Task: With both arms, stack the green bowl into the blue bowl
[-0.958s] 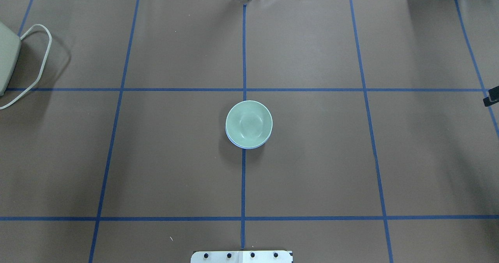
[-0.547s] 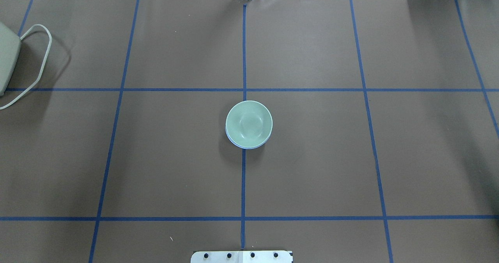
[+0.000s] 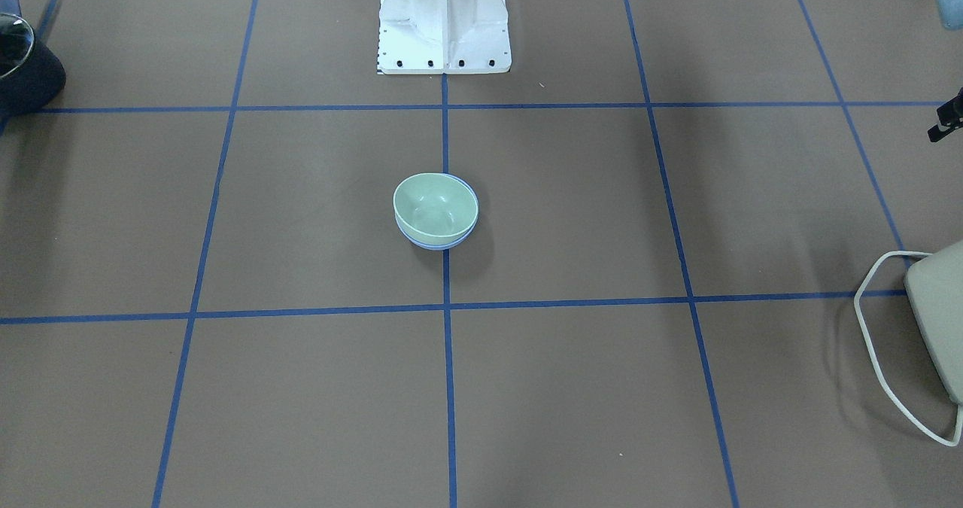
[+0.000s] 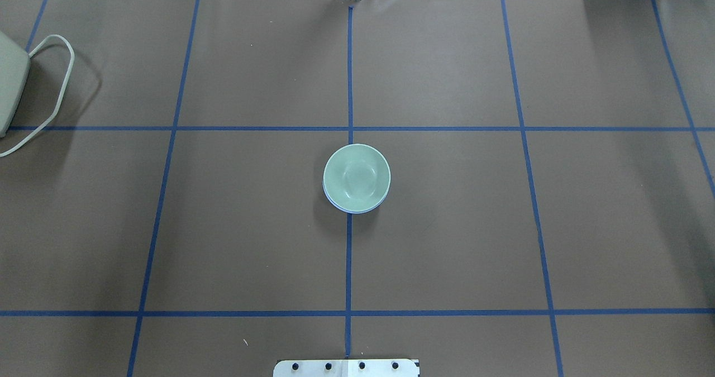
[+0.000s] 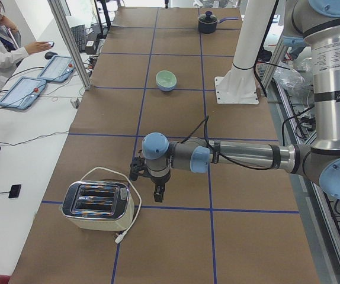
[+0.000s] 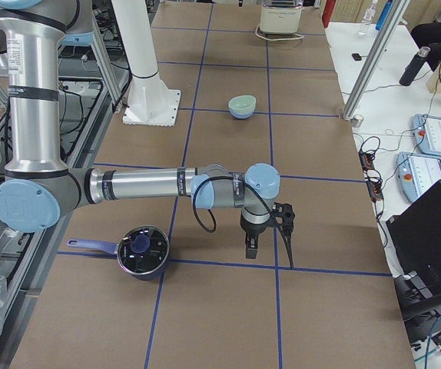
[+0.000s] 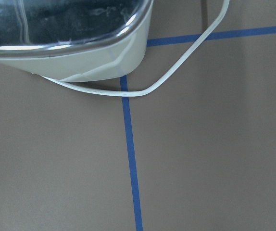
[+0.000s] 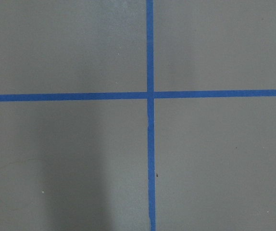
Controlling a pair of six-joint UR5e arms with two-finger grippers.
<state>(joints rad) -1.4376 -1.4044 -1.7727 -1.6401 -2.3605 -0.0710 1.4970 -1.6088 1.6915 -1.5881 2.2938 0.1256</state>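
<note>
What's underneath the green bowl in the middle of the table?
The blue bowl, with the green bowl nested inside it. Only a thin blue sliver of rim and outer wall shows; its inside is covered.

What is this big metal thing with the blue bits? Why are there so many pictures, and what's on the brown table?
It is a robot with two bendy metal arms on a white post. Each arm ends in a pincer called an end effector. The pictures show one moment from different cameras: above, facing the robot, each table end, and each wrist. In the middle of the table a green bowl sits inside a blue bowl; only the blue rim peeks out. The left end effector hangs near a toaster, the right end effector near a dark pot. I see nothing held in either.
</note>
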